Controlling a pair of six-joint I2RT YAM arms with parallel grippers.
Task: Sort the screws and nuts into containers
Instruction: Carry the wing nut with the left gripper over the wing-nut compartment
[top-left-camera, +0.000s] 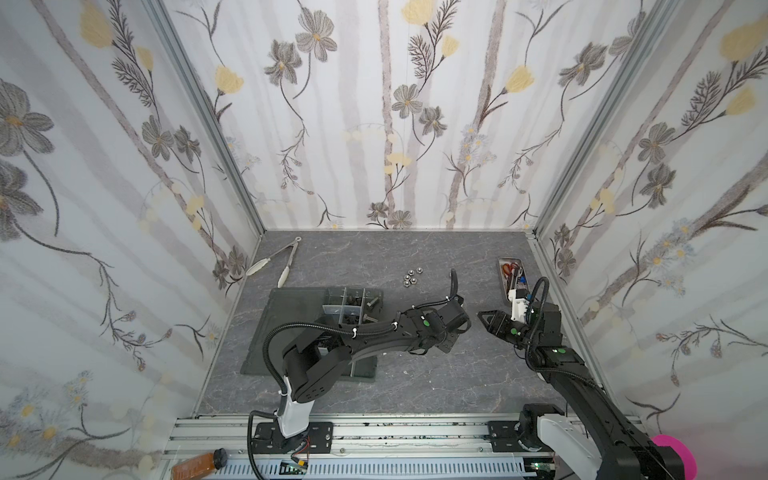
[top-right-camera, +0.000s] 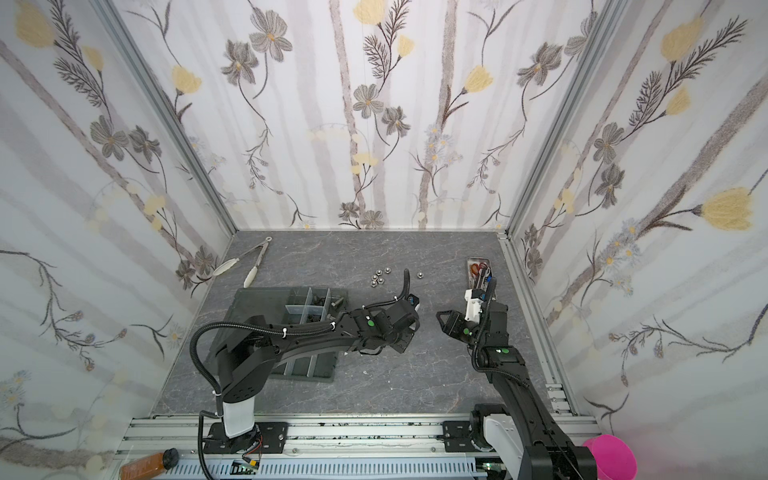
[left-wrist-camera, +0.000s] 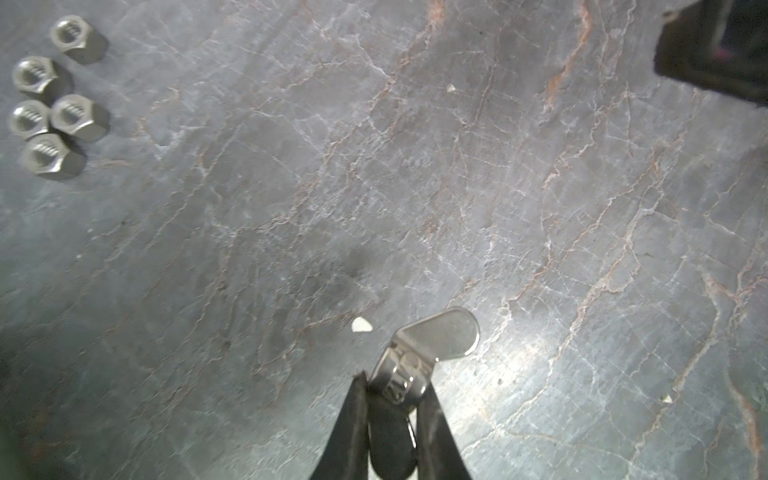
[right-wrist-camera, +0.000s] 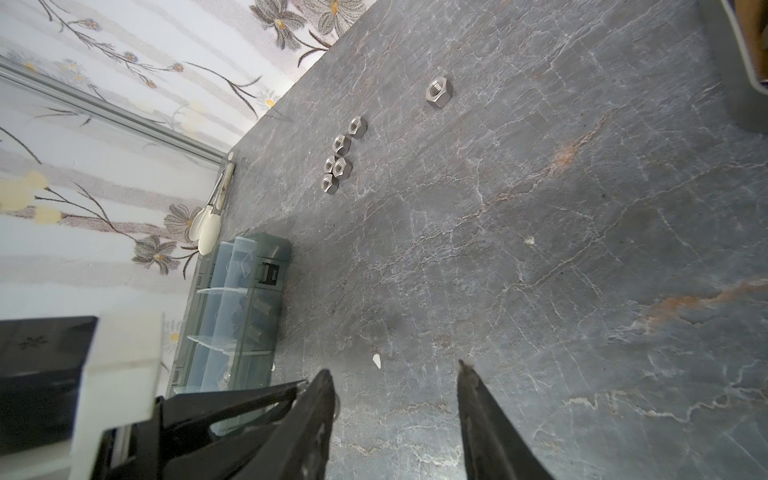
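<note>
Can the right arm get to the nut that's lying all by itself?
Probably yes. The right tool is open and empty, and only bare table lies between it and the lone nut, though the left arm hangs close.

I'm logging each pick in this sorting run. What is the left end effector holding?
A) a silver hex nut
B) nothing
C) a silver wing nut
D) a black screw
C: in the left wrist view the left end effector is shut on a silver wing nut, with one flat ear sticking out past the fingertips.
</note>
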